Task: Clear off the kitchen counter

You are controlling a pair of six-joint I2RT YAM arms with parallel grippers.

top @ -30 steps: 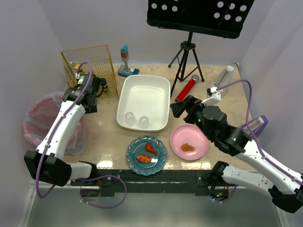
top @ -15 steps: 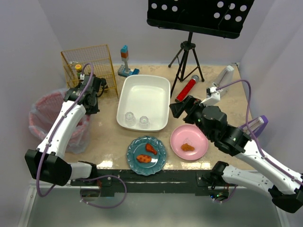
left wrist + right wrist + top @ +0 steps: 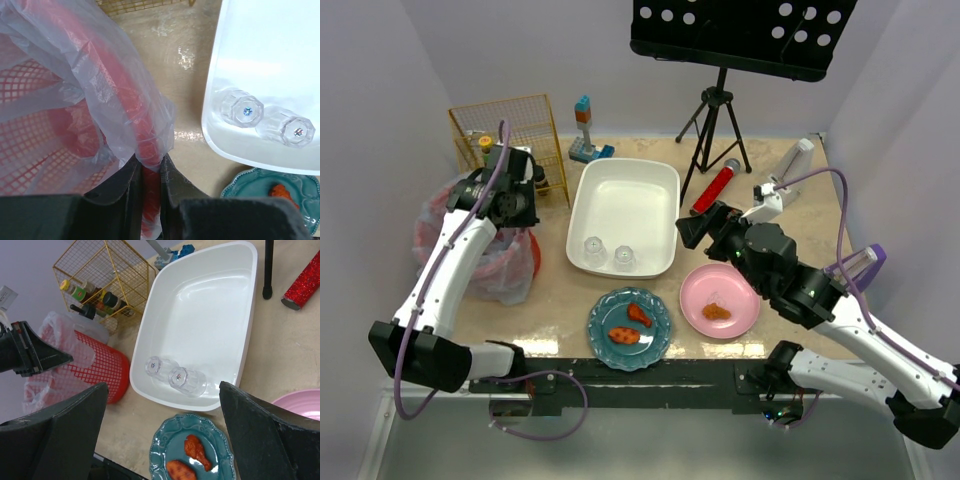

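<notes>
Top view: my left pincer (image 3: 513, 212) is clamped on the rim of the red mesh plastic-lined waste basket (image 3: 510, 268), at the left edge of the beige stone-look desk (image 3: 555, 295).
Left wrist: rim runs straight ahead between my jaws; desk spreads rightward.
Right wrist: my right pincer (image 3: 162, 390) gapes empty over the desk, basket far-left.

Pale lilac walls (image 3: 380, 80) — black music stand (image 3: 740, 35) behind.

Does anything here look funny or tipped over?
Yes. The red bin at the left edge of the counter leans over instead of standing straight. The left hand is pinching its rim together with its plastic bag.
</notes>
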